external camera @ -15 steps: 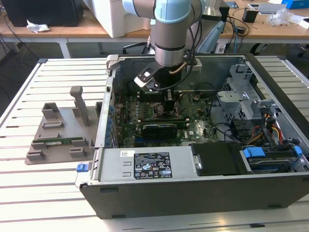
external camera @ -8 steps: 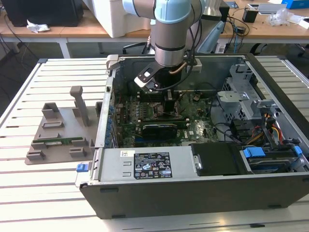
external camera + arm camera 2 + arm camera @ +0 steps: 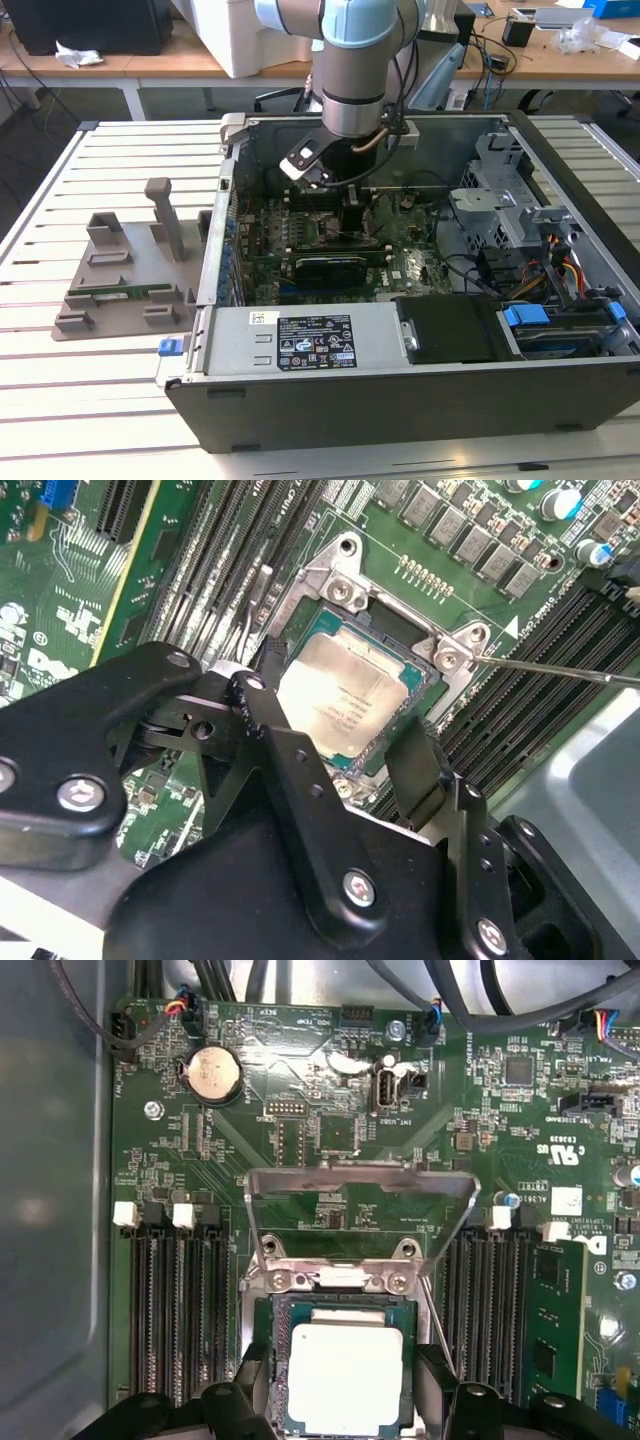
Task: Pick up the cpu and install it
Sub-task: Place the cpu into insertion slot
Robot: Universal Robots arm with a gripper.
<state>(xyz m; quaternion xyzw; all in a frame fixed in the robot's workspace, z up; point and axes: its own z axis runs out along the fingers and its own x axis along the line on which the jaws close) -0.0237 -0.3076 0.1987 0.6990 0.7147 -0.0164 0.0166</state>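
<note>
The cpu [image 3: 345,695], a square chip with a silver top and a thin green edge, lies level in the motherboard socket [image 3: 340,590] in both wrist views. My gripper [image 3: 340,710] straddles it, with one black finger [image 3: 262,675] a little clear of one edge and the other finger [image 3: 415,755] a little clear of the opposite edge. In the first wrist view the cpu [image 3: 345,1375] sits between the same fingers of the gripper [image 3: 342,1390]. The socket's metal load plate [image 3: 360,1185] stands raised beyond it. In the exterior view the gripper [image 3: 352,212] reaches down inside the open computer case [image 3: 400,400], covering the cpu.
A thin socket lever [image 3: 560,670] sticks out beside the socket. Memory slots [image 3: 175,1310] flank it, and one holds a green stick [image 3: 550,1330]. A black graphics card [image 3: 330,268], a power supply [image 3: 300,340] and a drive cage [image 3: 500,200] crowd the case. A grey fixture [image 3: 125,270] lies on the exterior view's left.
</note>
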